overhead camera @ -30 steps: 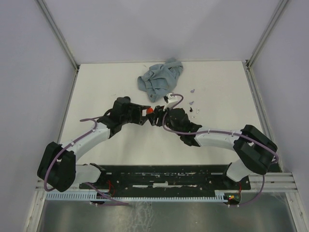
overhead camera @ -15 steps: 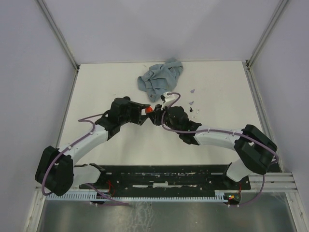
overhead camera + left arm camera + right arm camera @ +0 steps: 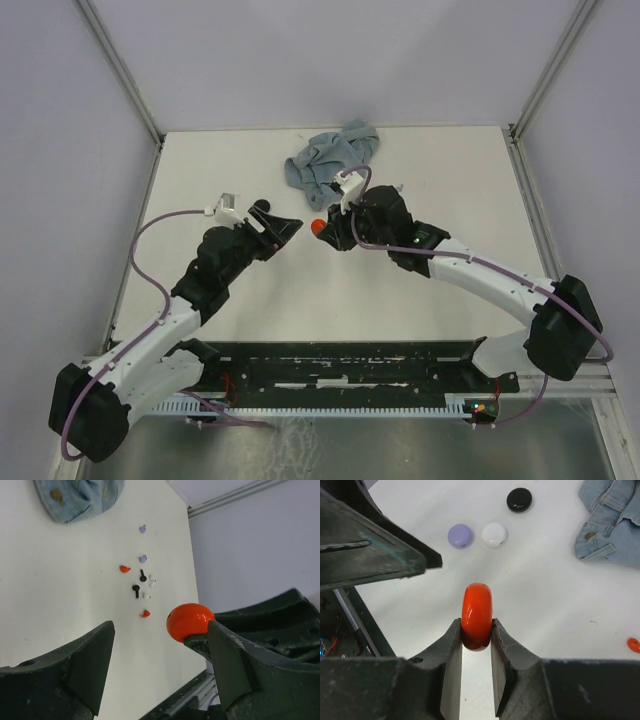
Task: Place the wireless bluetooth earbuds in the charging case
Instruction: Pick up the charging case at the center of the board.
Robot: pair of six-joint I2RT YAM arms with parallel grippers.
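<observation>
Currently held: red disc [image 3: 477,607], pinched edge-on by the right gripper [image 3: 476,630], up off the table [image 3: 220,180].
Disc contents: cannot tell; only its smooth outer shell shows.
Free arm: left gripper [image 3: 159,645], jaws spread wide and holding nothing, apart from the red disc, which shows just past its right finger in the left wrist view.
Loose on table: earbuds [image 3: 135,588] in 1 small cluster, 2 red, 2 lilac, 2 black, some white, below the cloth [image 3: 80,497] in that view.
Other discs: lilac disc [image 3: 460,535] just beside white disc [image 3: 494,534], black disc [image 3: 519,500] near, all 3 flat on the table.
</observation>
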